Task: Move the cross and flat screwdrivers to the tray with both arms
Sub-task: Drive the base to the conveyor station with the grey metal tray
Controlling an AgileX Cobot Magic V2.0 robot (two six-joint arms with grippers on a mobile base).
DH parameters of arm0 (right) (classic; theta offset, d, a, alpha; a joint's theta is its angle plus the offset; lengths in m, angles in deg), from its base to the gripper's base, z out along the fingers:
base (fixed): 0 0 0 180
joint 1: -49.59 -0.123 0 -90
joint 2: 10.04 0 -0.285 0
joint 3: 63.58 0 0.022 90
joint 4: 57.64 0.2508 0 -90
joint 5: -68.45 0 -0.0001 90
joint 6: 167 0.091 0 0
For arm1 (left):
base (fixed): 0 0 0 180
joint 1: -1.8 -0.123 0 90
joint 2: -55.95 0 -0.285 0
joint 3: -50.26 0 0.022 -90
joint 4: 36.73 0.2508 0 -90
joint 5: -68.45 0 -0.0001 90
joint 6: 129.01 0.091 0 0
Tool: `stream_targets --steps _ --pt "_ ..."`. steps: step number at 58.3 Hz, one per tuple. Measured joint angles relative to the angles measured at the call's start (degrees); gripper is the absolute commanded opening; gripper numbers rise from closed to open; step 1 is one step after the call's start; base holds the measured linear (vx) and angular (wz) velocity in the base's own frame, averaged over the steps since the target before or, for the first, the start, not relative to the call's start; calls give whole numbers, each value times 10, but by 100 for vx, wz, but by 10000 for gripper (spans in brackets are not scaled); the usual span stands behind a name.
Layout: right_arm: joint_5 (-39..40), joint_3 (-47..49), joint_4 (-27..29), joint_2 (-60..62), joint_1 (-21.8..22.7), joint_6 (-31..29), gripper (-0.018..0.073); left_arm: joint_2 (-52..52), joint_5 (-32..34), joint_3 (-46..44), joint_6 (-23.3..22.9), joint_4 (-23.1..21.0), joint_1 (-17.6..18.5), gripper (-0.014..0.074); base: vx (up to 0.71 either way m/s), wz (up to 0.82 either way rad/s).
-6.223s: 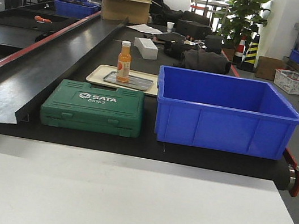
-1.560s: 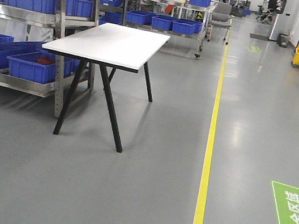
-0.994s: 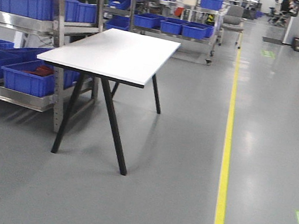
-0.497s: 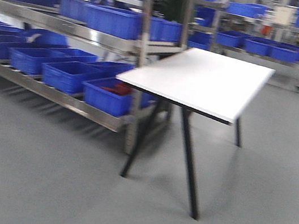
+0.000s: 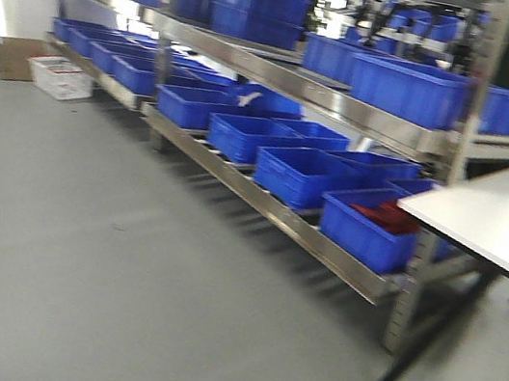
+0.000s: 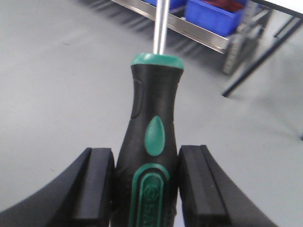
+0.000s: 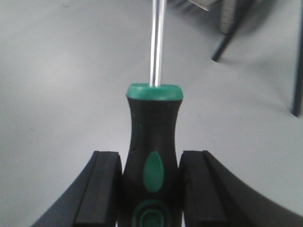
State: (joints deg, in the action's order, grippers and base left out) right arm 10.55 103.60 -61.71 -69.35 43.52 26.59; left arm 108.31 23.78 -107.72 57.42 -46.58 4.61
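My left gripper (image 6: pixel 147 163) is shut on a screwdriver (image 6: pixel 151 142) with a black and green handle; its steel shaft points up out of the frame, tip hidden. My right gripper (image 7: pixel 150 165) is shut on a second black and green screwdriver (image 7: pixel 152 132), shaft also running off the top. I cannot tell which is cross and which is flat. Both are held above the grey floor. The tray is out of view. Neither gripper shows in the front view.
A long steel rack (image 5: pixel 262 202) with several blue bins (image 5: pixel 306 175) runs from far left to right. A white table (image 5: pixel 498 222) with black legs stands at the right edge. Grey floor (image 5: pixel 105 263) fills the foreground. A white crate (image 5: pixel 58 78) sits at far left.
The front view has swung left: the white table slid from centre to the right edge and more of the rack came into view. Six seconds ago it faced a bench with toolbox, tray and blue bin.
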Motion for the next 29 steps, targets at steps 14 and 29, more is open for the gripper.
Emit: stream_targets --steps 14,29 --pt "0 0 0 0 0 0 -8 0 0 0 0 1 0 1 48 51" --pt "-2 0 0 0 0 0 -8 0 0 0 0 1 0 1 49 40"
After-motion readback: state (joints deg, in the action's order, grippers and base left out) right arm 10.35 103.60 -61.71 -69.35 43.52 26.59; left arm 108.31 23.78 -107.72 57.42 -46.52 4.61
